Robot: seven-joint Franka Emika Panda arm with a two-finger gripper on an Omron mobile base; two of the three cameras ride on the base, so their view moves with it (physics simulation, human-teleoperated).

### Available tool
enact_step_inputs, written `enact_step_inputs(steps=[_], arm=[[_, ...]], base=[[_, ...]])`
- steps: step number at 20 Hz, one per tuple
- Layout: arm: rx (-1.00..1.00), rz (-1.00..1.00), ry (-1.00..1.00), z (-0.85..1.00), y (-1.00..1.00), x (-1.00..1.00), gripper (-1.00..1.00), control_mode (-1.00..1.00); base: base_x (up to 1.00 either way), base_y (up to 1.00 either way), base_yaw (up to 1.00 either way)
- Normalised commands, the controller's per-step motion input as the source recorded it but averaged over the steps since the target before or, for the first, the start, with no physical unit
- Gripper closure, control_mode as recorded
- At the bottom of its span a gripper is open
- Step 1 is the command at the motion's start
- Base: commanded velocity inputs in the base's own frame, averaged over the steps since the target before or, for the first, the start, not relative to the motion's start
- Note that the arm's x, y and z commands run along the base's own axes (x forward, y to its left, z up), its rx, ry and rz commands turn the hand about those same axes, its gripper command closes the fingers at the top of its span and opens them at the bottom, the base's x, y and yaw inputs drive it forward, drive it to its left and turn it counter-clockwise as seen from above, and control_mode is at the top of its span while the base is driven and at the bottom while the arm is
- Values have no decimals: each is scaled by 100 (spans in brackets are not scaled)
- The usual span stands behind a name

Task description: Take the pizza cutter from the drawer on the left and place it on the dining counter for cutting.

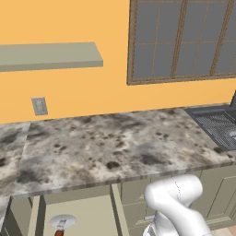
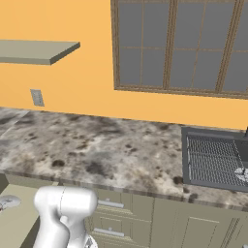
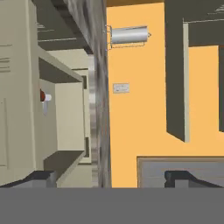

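Hand view: my claw [image 3: 109, 177] shows two dark tips well apart, nothing between them, so open and empty.
Drawer: drawer [image 1: 85, 214] is pulled out under the stone table [image 1: 115, 147], left of my arm.
Pizza cutter: pizza cutter [image 1: 61, 223] lies in the drawer, silver wheel toward the wall, red handle toward me; long axis runs front to back.
Key relation: cutter [image 3: 44, 97] sits left of the claw's line and farther on; I judge I must swing left and down into the drawer.
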Motion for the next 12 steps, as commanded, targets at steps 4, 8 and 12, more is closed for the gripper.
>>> enact_step_inputs(steps=[4,8,12], arm=[[3,-1,6,97,-11,53,-100,-100],[4,0,16,82,-8,77,-100,-100],[3,-3,27,55,-8,100,-100,-100]], base=[[0,0,0],[0,0,0],[0,0,0]])
